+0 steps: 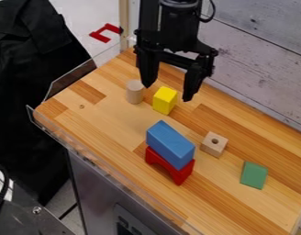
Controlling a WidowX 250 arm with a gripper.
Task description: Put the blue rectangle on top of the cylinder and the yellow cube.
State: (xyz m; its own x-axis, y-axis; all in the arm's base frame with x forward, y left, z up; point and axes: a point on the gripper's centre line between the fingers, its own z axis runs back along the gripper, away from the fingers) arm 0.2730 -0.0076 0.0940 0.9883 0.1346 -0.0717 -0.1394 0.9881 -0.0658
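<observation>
- lying beyond the counter, up and to the left of the yellow cube: one red bracket-shaped piece [106, 33].
- one wood-strip counter [113, 126], bearing the yellow cube and the blocks around it.
- one cylinder [134, 92], pale wood, upright, just beside the yellow cube on its left, the two apart.
- one yellow cube [164, 100], set on the counter, its top bare.
- one gripper [168, 92], black, pointing down over the area of the yellow cube, fingers spread well apart with nothing between them.
- one blue rectangle [170, 143], nearer the camera than the yellow cube, laid lengthwise on top of the red arch.
- one red arch [177, 172], on the counter under the blue rectangle, on the camera's side of the yellow cube.
- one wooden block [214, 144], with a round hole, right of the yellow cube and nearer the camera.
- one green block [254, 175], flat, farthest right of the yellow cube.
</observation>
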